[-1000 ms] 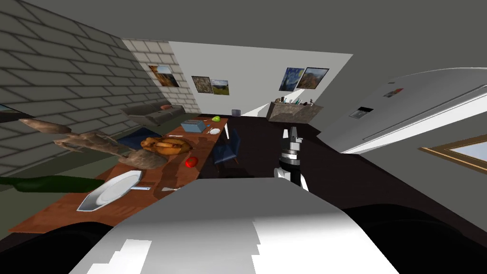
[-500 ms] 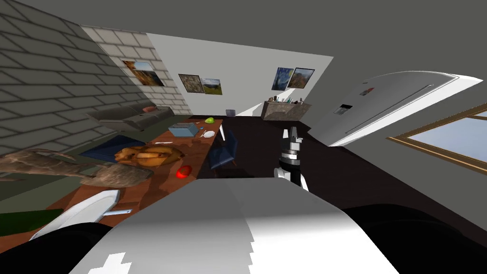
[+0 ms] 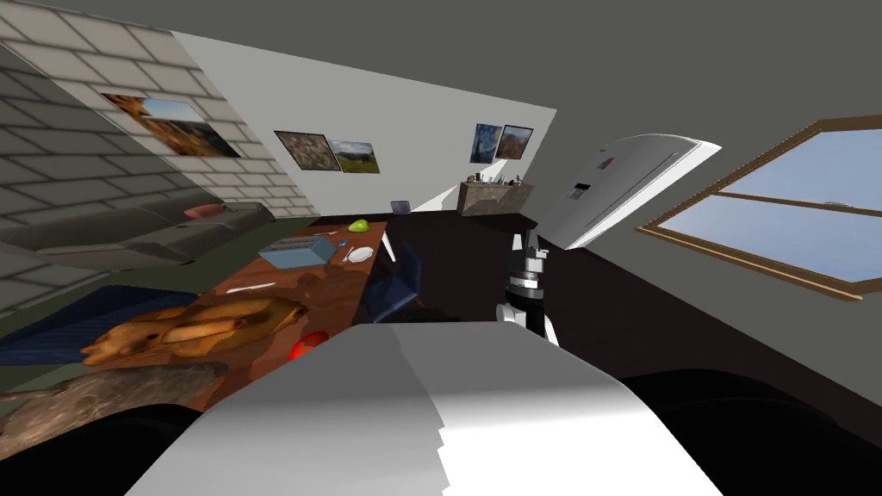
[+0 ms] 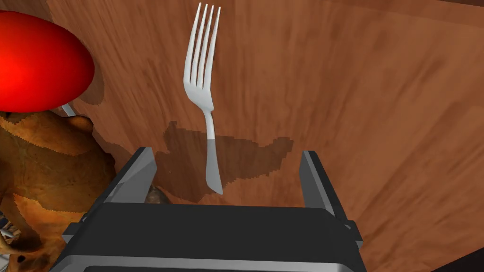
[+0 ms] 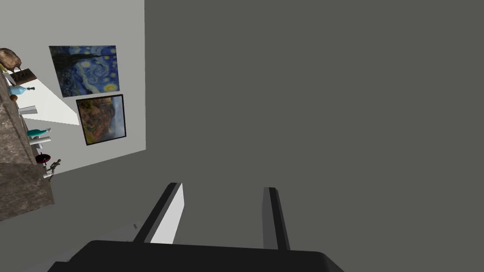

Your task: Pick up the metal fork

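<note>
On the brown wooden desk point(image 4: 368, 104) lies the thin shiny silver metal fork point(image 4: 202, 89), handle end between the left gripper point(image 4: 224, 152) fingers, spread wide. It looks light, stiff and slippery; pinch the narrow handle. The right gripper point(image 5: 222, 187) hangs open, holding nothing.

Bare table point(image 4: 378, 118) flanks the fork point(image 4: 206, 101) between the spread fingers of the left gripper point(image 4: 226, 177), and beyond one. Beside the other crowd a red fruit point(image 4: 38, 66) and a roast bird point(image 4: 47, 156), at the head view's lower left.
</note>
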### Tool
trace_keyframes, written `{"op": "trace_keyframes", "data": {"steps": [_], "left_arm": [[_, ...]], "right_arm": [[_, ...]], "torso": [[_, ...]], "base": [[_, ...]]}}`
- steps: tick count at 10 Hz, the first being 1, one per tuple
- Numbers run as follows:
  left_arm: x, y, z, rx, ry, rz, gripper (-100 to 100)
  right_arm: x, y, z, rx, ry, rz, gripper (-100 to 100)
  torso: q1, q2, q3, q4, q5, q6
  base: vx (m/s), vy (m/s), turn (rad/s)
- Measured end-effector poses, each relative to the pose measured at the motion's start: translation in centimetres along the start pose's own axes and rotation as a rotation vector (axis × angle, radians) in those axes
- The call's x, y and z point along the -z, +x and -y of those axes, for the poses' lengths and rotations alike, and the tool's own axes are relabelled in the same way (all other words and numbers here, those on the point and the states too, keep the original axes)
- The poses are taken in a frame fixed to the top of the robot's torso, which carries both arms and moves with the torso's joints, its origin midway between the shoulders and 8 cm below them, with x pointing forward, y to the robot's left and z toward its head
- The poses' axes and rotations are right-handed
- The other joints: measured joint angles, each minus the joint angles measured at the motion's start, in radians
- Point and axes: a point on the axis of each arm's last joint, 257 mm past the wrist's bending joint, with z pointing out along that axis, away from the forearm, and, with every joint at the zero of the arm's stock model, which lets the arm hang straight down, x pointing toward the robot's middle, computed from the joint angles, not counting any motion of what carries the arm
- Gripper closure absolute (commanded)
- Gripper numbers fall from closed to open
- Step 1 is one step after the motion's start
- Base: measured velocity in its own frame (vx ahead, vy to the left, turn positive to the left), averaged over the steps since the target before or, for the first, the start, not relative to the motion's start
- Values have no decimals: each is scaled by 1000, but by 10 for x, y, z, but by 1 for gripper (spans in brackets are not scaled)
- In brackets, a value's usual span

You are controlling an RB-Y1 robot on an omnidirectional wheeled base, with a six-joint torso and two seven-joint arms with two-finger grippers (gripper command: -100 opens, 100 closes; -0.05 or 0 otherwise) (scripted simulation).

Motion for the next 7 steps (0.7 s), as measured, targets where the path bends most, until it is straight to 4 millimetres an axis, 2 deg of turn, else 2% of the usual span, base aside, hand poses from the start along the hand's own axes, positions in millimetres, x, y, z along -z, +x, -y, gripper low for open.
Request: {"op": "trace_keyframes", "data": {"steps": [3, 4, 7], "left_arm": [[11, -2, -46, 5, -99, 2, -100], [22, 1, -60, 7, -132, 0, -100], [29, -2, -79, 5, -174, -1, -100]], "right_arm": [[0, 0, 0, 0, 0, 0, 0], [0, 0, 0, 0, 0, 0, 0], [0, 0, 0, 0, 0, 0, 0]], "torso": [[0, 2, 1, 1, 0, 0], [-1, 1, 1, 0, 0, 0], [-5, 5, 3, 1, -1, -1]], "base": [[85, 83, -231], [66, 51, -128], [25, 24, -70]]}}
